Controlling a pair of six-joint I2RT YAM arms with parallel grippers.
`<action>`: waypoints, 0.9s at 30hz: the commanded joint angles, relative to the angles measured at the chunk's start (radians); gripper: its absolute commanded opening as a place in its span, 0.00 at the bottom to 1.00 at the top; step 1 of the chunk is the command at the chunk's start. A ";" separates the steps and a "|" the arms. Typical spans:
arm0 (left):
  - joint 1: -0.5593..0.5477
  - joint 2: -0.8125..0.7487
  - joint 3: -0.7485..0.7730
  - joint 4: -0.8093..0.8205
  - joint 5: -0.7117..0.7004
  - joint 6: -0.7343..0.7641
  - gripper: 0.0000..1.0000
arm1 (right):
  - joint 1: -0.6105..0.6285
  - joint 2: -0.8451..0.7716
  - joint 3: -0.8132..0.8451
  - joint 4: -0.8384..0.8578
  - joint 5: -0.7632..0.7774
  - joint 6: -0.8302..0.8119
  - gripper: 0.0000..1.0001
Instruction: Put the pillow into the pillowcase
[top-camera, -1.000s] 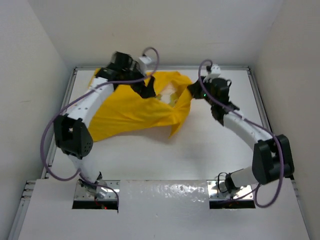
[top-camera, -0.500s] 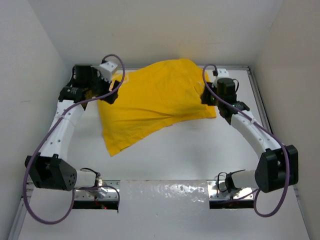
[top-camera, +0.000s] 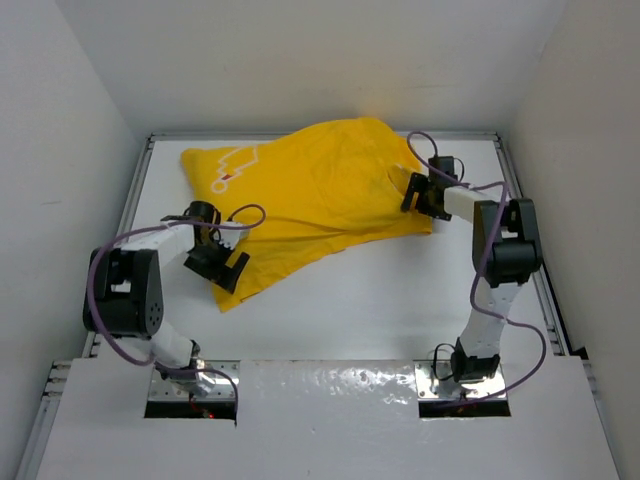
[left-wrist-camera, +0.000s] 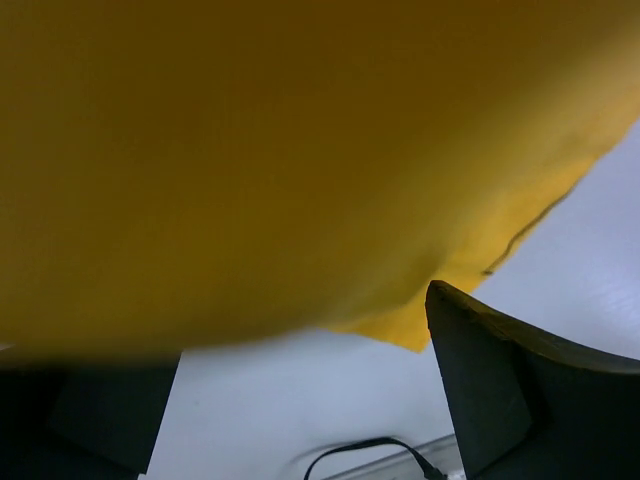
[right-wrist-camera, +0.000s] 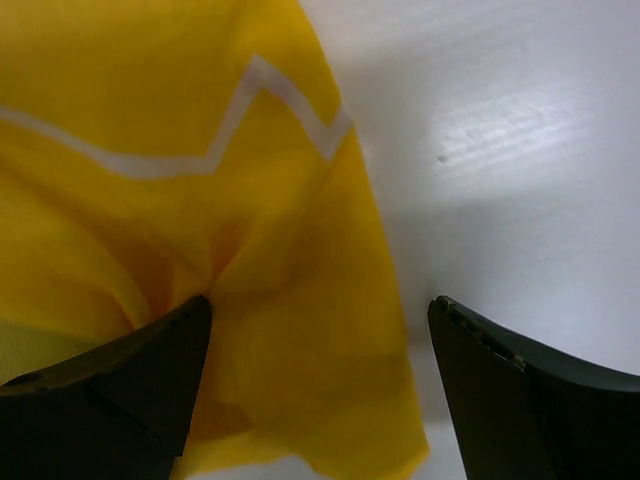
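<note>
As entered from 6 o'clock outward, the first item is the left gripper (top-camera: 224, 266), low over the white table (top-camera: 380, 300) at the 8 o'clock corner of the pillowcase (top-camera: 320, 190). In the left wrist view its jaws are spread wide with nothing between them. Yellow cloth fills the view above the fingers (left-wrist-camera: 500, 390), and a cloth corner hangs just beside one of them.

Farther out, the right gripper (top-camera: 418, 196) sits at the 3 o'clock edge of the case. In the right wrist view its jaws are also wide apart, straddling the loose yellow edge without pinching it. The fabric touches one finger (right-wrist-camera: 110, 400) and nothing is held.

The pillowcase lies across the far half of the table. It is flat toward 8 o'clock and mounded from its middle toward 2 o'clock. A white line print (top-camera: 235, 165) shows at its 10 o'clock corner.

The pillow is not visible in any view, so its position cannot be told directly.
</note>
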 joint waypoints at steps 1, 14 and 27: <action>-0.008 0.083 0.008 0.094 0.026 0.039 1.00 | 0.006 0.094 0.096 -0.015 -0.021 -0.006 0.86; -0.005 0.108 0.010 0.204 0.075 -0.011 0.00 | 0.000 -0.172 -0.140 -0.061 -0.018 0.008 0.73; 0.032 -0.035 -0.062 0.348 -0.097 -0.018 0.00 | 0.050 -0.211 -0.307 0.103 -0.211 0.074 0.85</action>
